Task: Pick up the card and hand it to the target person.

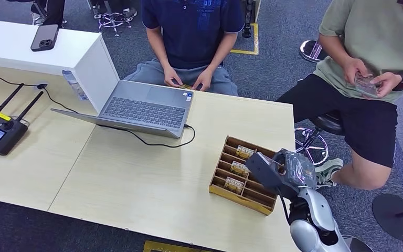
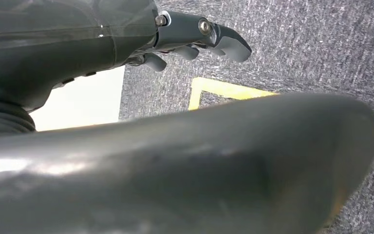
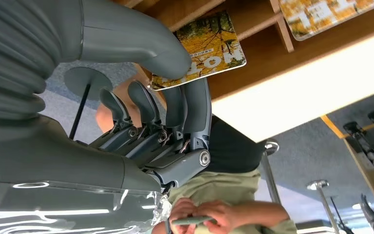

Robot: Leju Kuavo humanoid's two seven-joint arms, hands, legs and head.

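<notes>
At the tray's near end: a card (image 3: 202,46) with a yellow-leaf print lies in a slot of the wooden tray (image 1: 218,190), which sits at the right end of the table (image 1: 136,178).
Other cards: three cards (image 1: 239,168) show in the tray's slots from the head view; the hand is at none of them.
Right hand: the right hand (image 1: 273,172) reaches over the tray's right side. Up close, its thumb (image 3: 146,44) presses on the card's edge and the dark fingers (image 3: 175,114) curl in just beside it; whether the card is actually pinched, I cannot tell.
Left hand: the left hand (image 2: 195,36) hangs over the carpet, fingers curled in, nothing in them.
Step in hand: I'd judge it the pick itself, with the card not yet lifted.
Next move calls for: a firm pinch, a clean lift out of the slot, then a reach to a person.
People: one person (image 1: 191,31) sits behind the laptop (image 1: 147,107); another person (image 1: 367,68) sits right of the table, holding something small.
What each view adds: the head view gives the layout and both people; the right wrist view alone gives the thumb's contact.
</notes>
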